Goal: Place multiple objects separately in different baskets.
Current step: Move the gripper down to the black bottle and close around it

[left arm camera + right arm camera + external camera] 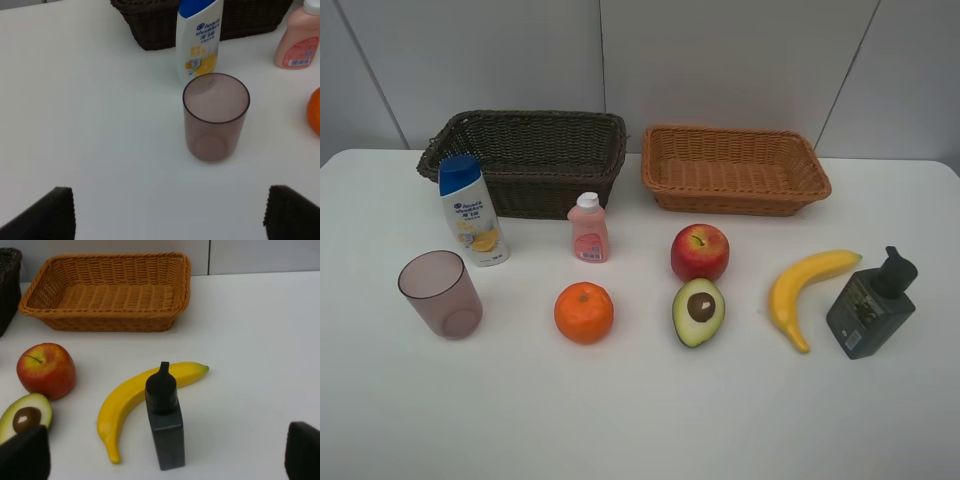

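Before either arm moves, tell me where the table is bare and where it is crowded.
Bare: the whole near strip of table in front of the cup, orange, avocado and pump bottle; also the gap between orange and cup. Crowded: apple close behind avocado, banana beside pump bottle, shampoo bottle by the dark basket.

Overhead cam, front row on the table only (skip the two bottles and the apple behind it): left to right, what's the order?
translucent mauve cup → orange → halved avocado → yellow banana → dark green pump bottle
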You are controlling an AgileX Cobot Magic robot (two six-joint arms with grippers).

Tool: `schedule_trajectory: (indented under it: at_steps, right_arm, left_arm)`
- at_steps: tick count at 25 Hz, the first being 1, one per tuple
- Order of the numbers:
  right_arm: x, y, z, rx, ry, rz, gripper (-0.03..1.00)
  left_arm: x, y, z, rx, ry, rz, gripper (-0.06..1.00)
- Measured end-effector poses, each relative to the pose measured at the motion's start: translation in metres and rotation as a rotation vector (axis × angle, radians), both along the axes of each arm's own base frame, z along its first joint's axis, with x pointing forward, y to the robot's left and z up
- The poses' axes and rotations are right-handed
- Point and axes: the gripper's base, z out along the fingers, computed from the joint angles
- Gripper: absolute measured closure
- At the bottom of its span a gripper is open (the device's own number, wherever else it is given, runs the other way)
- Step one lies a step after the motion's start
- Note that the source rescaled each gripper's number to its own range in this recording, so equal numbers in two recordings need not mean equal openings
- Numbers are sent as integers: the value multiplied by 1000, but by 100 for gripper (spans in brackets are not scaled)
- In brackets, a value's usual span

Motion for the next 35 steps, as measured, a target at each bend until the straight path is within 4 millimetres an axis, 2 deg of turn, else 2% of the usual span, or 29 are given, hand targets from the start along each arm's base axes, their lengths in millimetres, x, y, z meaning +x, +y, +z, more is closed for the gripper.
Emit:
schedule_trajectory:
  at_steps: [31,35]
  right_arm:
    - [0,0,0,0,0,0,-3]
    - [-3,0,10,3,-52,0,-3]
  left_arm:
    - [0,0,0,0,0,0,-5]
    - [0,0,0,0,0,0,-5]
